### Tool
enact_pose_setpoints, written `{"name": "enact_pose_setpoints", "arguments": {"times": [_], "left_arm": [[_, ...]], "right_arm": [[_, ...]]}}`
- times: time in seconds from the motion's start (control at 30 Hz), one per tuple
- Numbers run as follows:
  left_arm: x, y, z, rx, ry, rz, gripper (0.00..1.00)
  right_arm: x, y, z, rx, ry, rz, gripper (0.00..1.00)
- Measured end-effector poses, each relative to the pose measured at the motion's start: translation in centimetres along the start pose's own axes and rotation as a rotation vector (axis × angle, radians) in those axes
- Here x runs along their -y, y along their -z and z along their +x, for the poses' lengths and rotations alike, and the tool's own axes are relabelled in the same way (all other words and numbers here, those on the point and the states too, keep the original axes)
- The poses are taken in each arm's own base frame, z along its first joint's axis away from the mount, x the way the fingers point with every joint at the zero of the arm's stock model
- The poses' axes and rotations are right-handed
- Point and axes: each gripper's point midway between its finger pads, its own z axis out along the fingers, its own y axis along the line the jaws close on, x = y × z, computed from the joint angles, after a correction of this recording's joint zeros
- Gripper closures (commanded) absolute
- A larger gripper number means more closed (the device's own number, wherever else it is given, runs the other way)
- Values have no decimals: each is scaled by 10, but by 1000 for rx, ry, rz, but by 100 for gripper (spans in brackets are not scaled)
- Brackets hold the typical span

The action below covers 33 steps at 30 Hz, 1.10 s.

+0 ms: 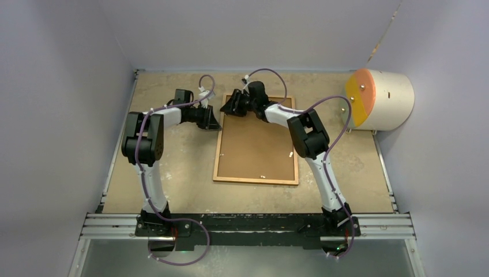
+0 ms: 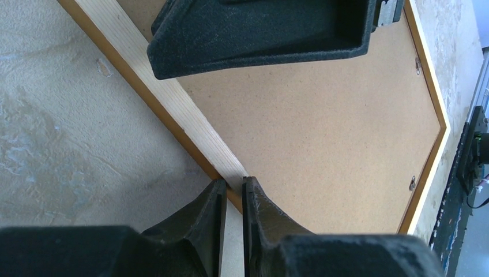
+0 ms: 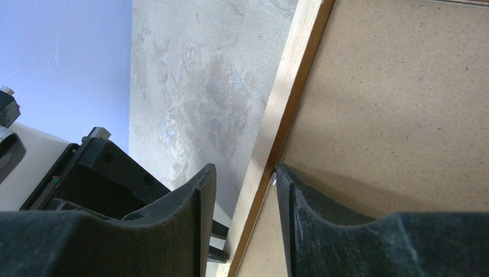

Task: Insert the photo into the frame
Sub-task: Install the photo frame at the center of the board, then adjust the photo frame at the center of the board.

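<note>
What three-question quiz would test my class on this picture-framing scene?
1. True or false: the frame is standing upright.
2. What fills the frame's opening? A) a clear glass pane B) the brown backing board C) nothing
3. Which pincer has a frame rail between its open fingers?

Key: 1. False, it lies flat. 2. B. 3. The right pincer.
</note>
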Motion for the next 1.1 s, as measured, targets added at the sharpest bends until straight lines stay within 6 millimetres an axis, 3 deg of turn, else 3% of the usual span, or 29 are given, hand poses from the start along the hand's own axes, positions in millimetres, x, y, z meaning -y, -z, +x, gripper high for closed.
{"name": "enact_pose_setpoints", "arguments": {"times": [0.2, 0.33, 0.4, 0.6, 0.7, 0.8, 0.93, 1.03, 1.1], "left_arm": [[-1, 2, 1, -2, -5, 4, 78], [-2, 9, 5, -16, -19, 2, 74], [-4, 14, 9, -32, -28, -12, 73], [-2, 32, 28, -96, -120, -68, 71], [2, 36, 46, -149, -190, -98, 71], [8, 38, 58, -188, -271, -107, 71], [13, 40, 66, -220, -376, -122, 71], [15, 40, 71, -247, -460, -137, 71], [17, 40, 73, -266, -510, -146, 71]], "right_arm": [[0, 5, -8, -1, 15, 8, 39], [2, 27, -28, 40, 27, 47, 28], [5, 54, -46, 92, 24, 84, 24], [20, 162, -116, 353, 15, 246, 14], [57, 221, -145, 495, -34, 390, 13], [101, 247, -138, 533, -93, 521, 13], [153, 247, -101, 456, -170, 659, 13], [174, 236, -82, 401, -195, 697, 13], [173, 232, -88, 411, -187, 688, 13]]}}
